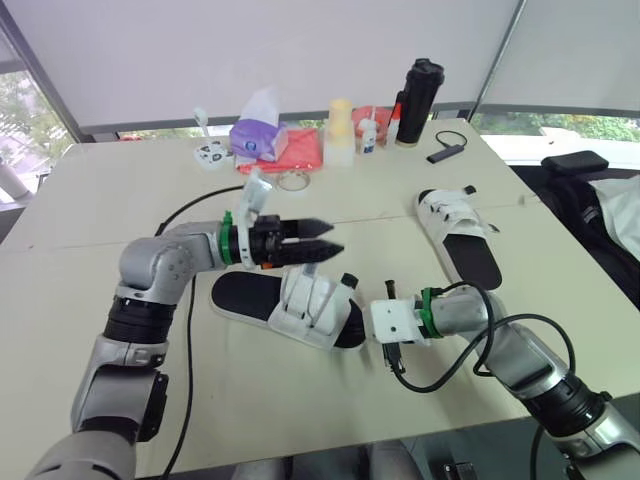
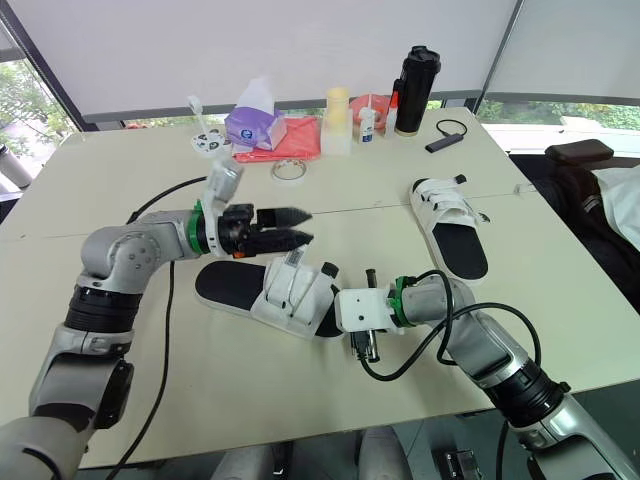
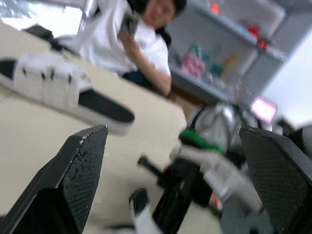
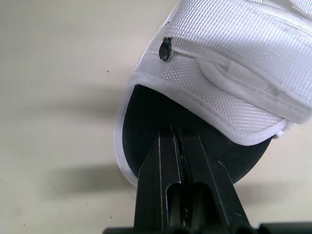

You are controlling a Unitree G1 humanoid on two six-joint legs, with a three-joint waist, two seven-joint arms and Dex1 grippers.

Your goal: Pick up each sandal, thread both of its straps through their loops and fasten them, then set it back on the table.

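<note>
Position: near sandal [image 1: 240, 297] flat on surface [image 1: 100, 180], far sandal [image 1: 458, 235] well apart | left gripper [image 1: 318, 243] near straps [image 1: 305, 300], jaws apart | right gripper [image 4: 176, 134] at toe-end insole, jaws together | risk: sideways shove of sole from closed tips, missed strap grab

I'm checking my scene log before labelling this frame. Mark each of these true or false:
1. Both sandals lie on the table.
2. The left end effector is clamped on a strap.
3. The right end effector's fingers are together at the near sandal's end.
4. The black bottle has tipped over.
1. True: the near sandal and the far sandal both rest on the table.
2. False: the left end effector is open, above the near sandal, holding nothing.
3. True: the right end effector is shut, its tips at the black sole's end.
4. False: the black bottle stands upright.
</note>
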